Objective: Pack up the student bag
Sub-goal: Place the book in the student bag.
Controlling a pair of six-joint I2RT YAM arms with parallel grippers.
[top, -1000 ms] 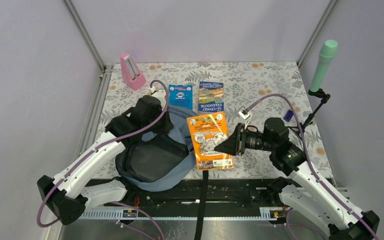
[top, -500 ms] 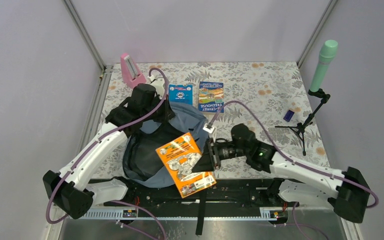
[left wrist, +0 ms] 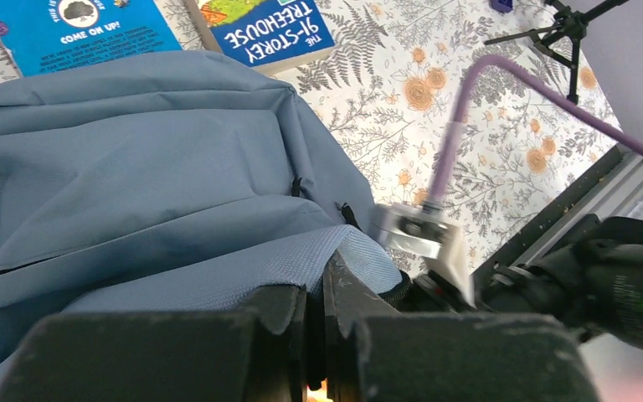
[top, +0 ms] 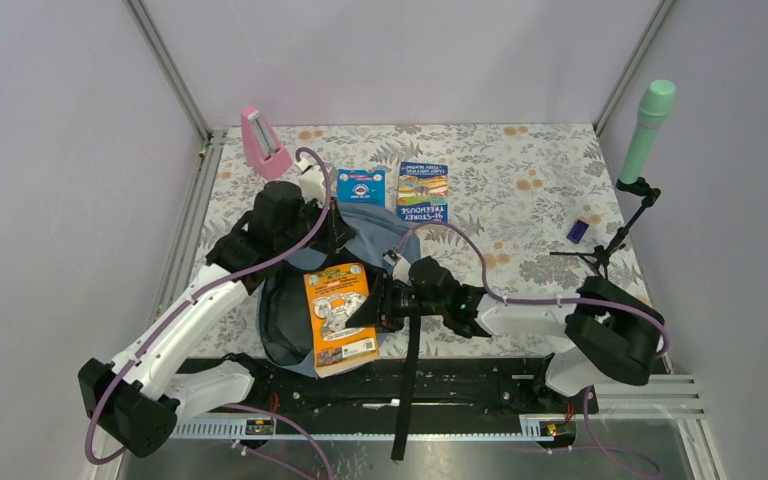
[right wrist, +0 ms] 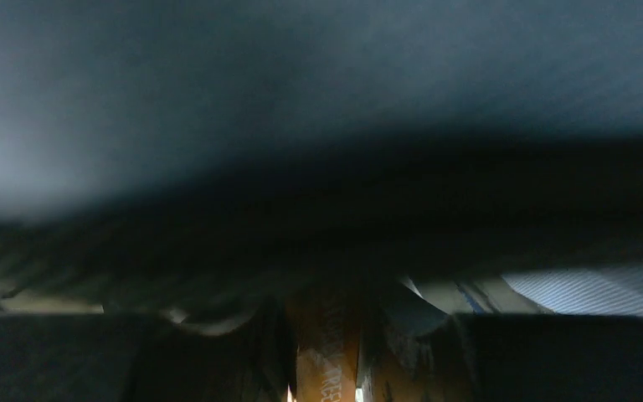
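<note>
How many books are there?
3: an orange book in the right gripper over the student bag; a blue book and a Treehouse book on the table behind it. The bag may hide more.

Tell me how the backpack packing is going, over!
Left gripper shut on student bag fabric. Right gripper holds orange book over the bag's mouth. Nothing blocking in view.

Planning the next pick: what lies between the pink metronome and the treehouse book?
The blue booklet lies flat between the pink metronome and the treehouse book, nearer the book and not touching it. The top view shows this.
</note>
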